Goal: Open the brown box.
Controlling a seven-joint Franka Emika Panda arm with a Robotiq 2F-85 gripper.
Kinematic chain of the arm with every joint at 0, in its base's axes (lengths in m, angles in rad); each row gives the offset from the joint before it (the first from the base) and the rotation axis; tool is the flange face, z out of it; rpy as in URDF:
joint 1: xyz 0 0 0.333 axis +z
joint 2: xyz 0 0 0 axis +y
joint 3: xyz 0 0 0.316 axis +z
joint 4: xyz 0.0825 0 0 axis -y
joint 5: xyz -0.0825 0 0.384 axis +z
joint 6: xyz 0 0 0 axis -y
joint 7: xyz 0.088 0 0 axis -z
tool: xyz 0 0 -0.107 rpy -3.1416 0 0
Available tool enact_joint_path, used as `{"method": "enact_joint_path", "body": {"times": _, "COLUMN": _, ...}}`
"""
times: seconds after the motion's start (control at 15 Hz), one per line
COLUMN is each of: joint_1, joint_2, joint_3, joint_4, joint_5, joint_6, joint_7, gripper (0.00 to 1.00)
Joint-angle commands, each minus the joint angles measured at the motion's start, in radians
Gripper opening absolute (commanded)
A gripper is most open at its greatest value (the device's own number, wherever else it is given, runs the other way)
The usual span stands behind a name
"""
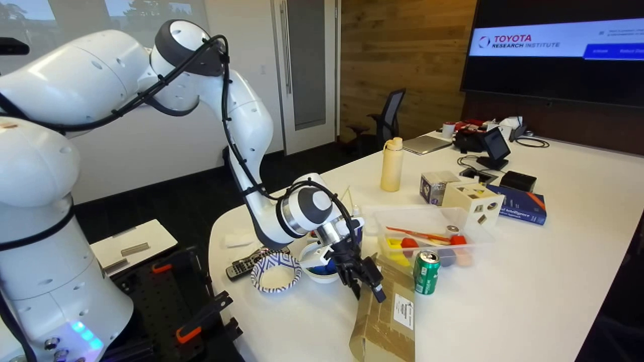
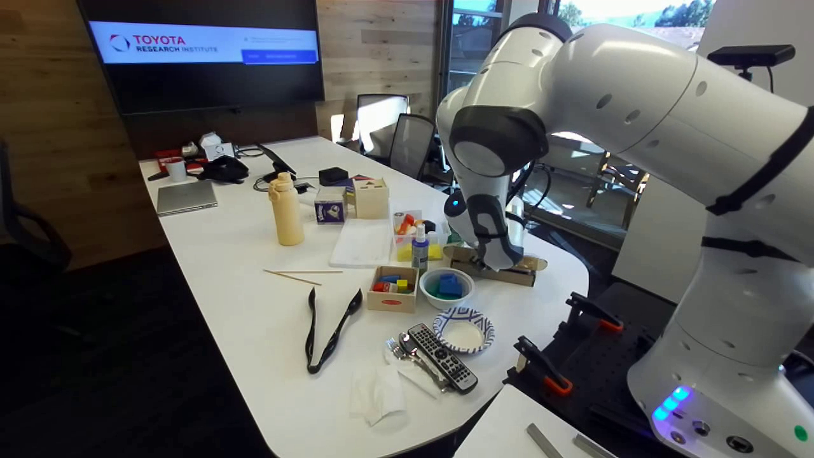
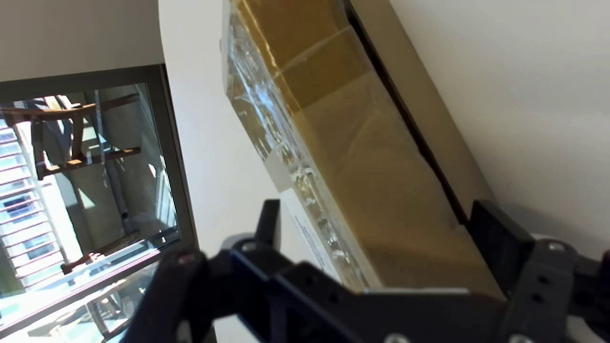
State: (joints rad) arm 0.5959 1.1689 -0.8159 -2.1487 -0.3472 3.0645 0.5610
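The brown box (image 1: pixel 386 319) lies on the white table, with a white label on one face. It also shows in an exterior view (image 2: pixel 524 275), partly behind the arm, with tan flaps sticking out at its ends. In the wrist view the brown box (image 3: pixel 371 128) runs diagonally, taped along one edge, with a dark narrow gap along the other long edge. My gripper (image 3: pixel 381 224) is open, its fingers wide apart across the box. The right finger is at the end of the gap; whether it touches is unclear. In an exterior view the gripper (image 1: pixel 368 291) is at the box's upper edge.
A green can (image 1: pixel 426 274) stands right beside the box. A clear bin (image 1: pixel 480 252) of toys is behind it. A white bowl (image 2: pixel 439 303) with blue blocks, a patterned bowl (image 2: pixel 464 335), a small wooden box (image 2: pixel 392 302) and a spray bottle (image 2: pixel 420 251) are nearby.
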Motion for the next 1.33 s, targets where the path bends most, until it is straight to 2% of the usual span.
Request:
{"method": "enact_joint_path", "body": {"times": 0.0, "joint_1": 0.098, "joint_2": 0.016, "joint_3": -0.059, "joint_4": -0.086, "joint_5": 0.151, "joint_6": 0.062, "joint_7": -0.082, "gripper": 1.0}}
{"method": "enact_joint_path", "body": {"times": 0.2, "joint_1": 0.135, "joint_2": 0.034, "joint_3": -0.077, "joint_4": -0.11, "joint_5": 0.274, "joint_6": 0.066, "joint_7": -0.134, "gripper": 1.0}}
{"method": "enact_joint_path", "body": {"times": 0.47, "joint_1": 0.13, "joint_2": 0.075, "joint_3": -0.087, "joint_4": -0.081, "joint_5": 0.384, "joint_6": 0.046, "joint_7": -0.161, "gripper": 1.0}}
{"method": "enact_joint_path", "body": {"times": 0.87, "joint_1": 0.155, "joint_2": 0.11, "joint_3": -0.131, "joint_4": -0.075, "joint_5": 0.474, "joint_6": 0.042, "joint_7": -0.154, "gripper": 1.0}}
{"method": "enact_joint_path", "body": {"times": 1.27, "joint_1": 0.16, "joint_2": 0.192, "joint_3": -0.16, "joint_4": -0.012, "joint_5": 0.558, "joint_6": 0.004, "joint_7": -0.116, "gripper": 1.0}}
